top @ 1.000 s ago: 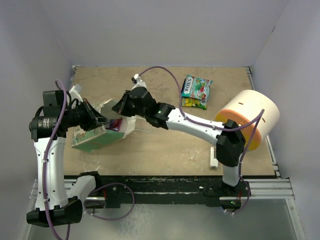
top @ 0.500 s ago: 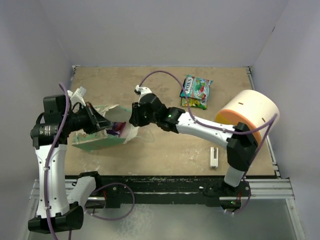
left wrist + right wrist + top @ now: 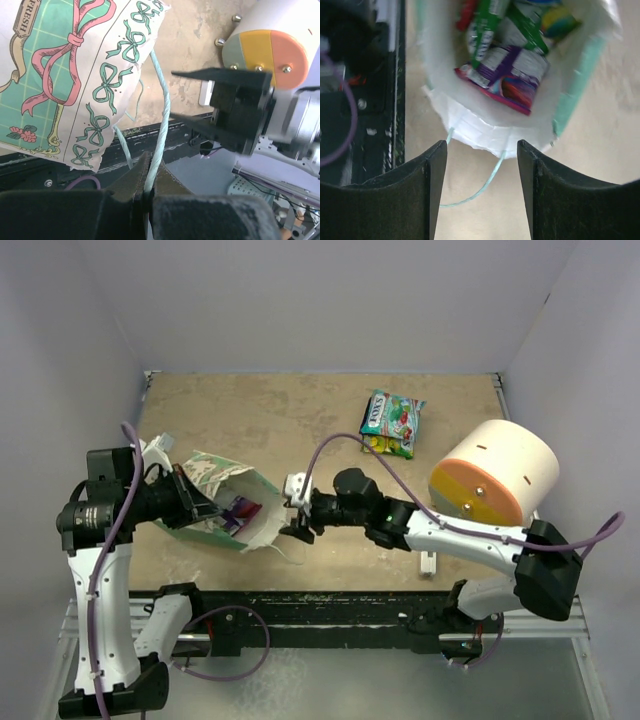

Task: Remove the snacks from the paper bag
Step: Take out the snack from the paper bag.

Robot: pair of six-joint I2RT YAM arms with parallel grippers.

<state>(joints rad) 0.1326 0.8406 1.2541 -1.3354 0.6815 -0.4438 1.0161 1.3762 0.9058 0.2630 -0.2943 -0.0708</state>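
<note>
Pretty scuffed tan table (image 3: 300, 420), pale blotches all over. Left of centre: mint-green paper bag (image 3: 215, 472) tipped on its side, mouth facing right. Upper right: two snack packets (image 3: 392, 423) stacked, green one on top of a yellow one. Far right: big cream cylinder (image 3: 495, 480) with an orange end, lying sideways. Lower right, near it: small white stick (image 3: 428, 562).

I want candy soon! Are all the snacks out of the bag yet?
Not yet. Done: some snacks lie out on the table. In hand: the left gripper pinches the bag's handle; the right gripper, open and empty, faces its mouth. Left: several packets inside.
</note>
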